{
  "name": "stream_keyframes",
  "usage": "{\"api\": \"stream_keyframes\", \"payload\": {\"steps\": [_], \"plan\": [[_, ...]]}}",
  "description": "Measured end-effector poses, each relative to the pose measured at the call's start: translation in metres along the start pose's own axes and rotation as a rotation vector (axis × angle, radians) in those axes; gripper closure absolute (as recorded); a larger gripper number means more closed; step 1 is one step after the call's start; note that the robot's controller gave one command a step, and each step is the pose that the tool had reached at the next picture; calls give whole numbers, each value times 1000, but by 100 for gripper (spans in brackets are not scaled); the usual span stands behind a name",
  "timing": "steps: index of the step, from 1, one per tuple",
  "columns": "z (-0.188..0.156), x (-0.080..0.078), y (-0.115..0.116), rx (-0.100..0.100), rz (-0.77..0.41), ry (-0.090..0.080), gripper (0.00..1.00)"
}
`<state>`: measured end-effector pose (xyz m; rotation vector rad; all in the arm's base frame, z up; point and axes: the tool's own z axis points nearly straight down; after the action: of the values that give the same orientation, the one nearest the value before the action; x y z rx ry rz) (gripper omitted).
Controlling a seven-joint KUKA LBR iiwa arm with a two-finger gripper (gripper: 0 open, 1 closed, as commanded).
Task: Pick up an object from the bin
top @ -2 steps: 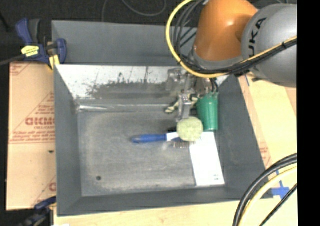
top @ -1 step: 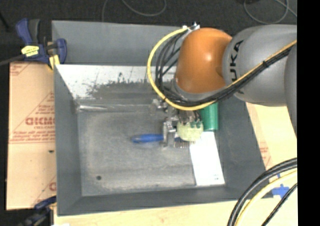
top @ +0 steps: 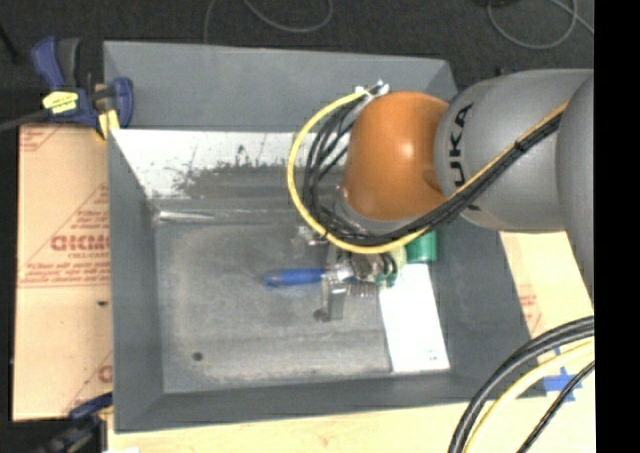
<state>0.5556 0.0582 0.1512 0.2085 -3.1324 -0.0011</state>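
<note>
My gripper [top: 334, 295] hangs low over the middle of the bin floor, below the arm's orange cover. A slim blue object, like a pen or a handle [top: 293, 279], lies flat just to its left, and its right end reaches the gripper's body. A green item [top: 427, 247] sits close on the gripper's right, partly hidden by the arm. A flat white card or box [top: 412, 325] lies along the bin's right side, just right of and below the gripper.
The arm and its cables cover the bin's upper right part. A small dark speck [top: 197, 356] lies on the floor at the lower left. The sloped bin walls rise on all sides.
</note>
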Motion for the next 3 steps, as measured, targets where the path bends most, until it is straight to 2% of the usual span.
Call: {"api": "stream_keyframes", "payload": {"steps": [1,2,3], "plan": [[36,-14,19,3,-51,-15,0],[70,1,-1,-4,-76,-4,0],[75,-13,-23,5,-116,-4,0]]}}
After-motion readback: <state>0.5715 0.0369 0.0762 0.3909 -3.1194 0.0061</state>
